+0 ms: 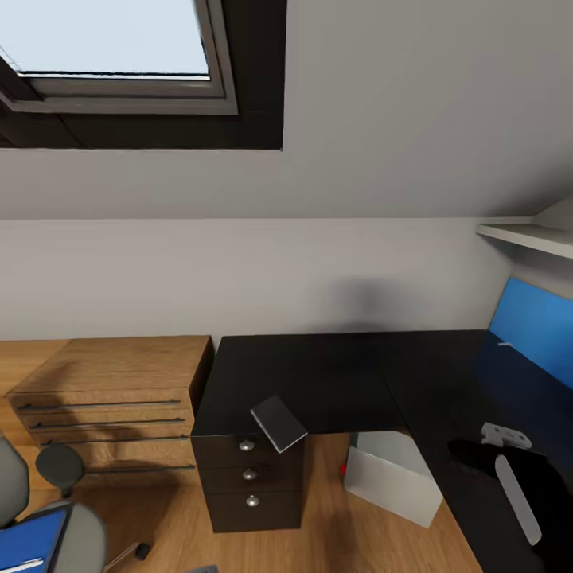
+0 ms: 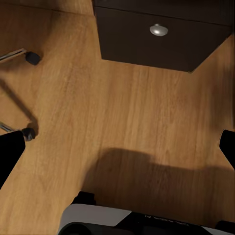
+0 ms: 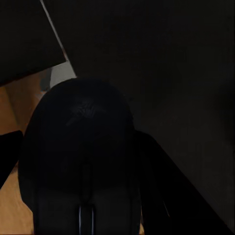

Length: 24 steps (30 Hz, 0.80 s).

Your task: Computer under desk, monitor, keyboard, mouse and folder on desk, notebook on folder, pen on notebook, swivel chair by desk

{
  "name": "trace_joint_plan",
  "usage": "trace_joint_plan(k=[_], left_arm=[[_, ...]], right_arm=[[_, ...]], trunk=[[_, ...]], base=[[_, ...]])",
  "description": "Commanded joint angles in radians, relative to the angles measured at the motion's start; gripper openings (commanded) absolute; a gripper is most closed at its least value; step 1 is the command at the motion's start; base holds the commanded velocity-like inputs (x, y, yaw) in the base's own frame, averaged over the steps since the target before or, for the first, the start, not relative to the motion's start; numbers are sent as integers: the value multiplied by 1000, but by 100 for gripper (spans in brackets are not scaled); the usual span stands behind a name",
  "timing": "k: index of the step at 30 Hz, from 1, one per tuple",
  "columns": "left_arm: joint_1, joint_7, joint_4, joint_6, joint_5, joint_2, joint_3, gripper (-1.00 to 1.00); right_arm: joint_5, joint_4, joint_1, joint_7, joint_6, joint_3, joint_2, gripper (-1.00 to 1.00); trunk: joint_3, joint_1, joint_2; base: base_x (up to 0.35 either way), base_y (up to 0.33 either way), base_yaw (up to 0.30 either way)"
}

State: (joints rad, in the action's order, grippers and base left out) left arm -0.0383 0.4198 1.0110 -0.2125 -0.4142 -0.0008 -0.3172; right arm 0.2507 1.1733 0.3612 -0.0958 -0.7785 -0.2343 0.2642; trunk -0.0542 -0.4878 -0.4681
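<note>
Mouse between right gripper fingers — over desk

I'm looking at a grey wall with a skylight set high above a wooden dresser. Wood floor is running under that dresser, and a white shelf is hanging far to its right.

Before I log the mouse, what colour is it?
Black; the mouse shows best in the right wrist view, over the dark desk.
</note>
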Motion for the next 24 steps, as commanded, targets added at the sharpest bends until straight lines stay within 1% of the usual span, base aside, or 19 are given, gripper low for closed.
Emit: trace_joint_plan(k=[1, 3, 8, 14, 20, 24], left_arm=[[0, 7, 3, -4, -6, 1, -1, 100], [0, 7, 3, -4, -6, 0, -1, 100], [0, 7, 2, -4, -6, -1, 0, 100], [0, 7, 2, -3, -6, -1, 0, 100], [0, 7, 2, -1, -6, -1, -2, 100], [0, 7, 2, -1, -6, 1, -2, 100]], right_arm=[[14, -28, 13, -12, 13, 0, 12, -100], [14, -79, 31, -12, 36, -1, 38, -100], [14, -110, 39, -12, 55, -2, 59, -100], [15, -116, 41, -11, 63, 0, 62, -100], [16, -110, 41, -9, 62, 4, 59, -100], [17, -108, 41, -9, 63, 13, 57, -100]], trunk=[[-2, -1, -2], [-2, -1, -2], [-2, -1, -2], [-2, -1, -2], [-2, -1, -2], [-2, -1, -2]], base=[[0, 0, -297], [0, 0, -297], [0, 0, -297], [0, 0, -297], [0, 0, -296], [45, 0, -203]])
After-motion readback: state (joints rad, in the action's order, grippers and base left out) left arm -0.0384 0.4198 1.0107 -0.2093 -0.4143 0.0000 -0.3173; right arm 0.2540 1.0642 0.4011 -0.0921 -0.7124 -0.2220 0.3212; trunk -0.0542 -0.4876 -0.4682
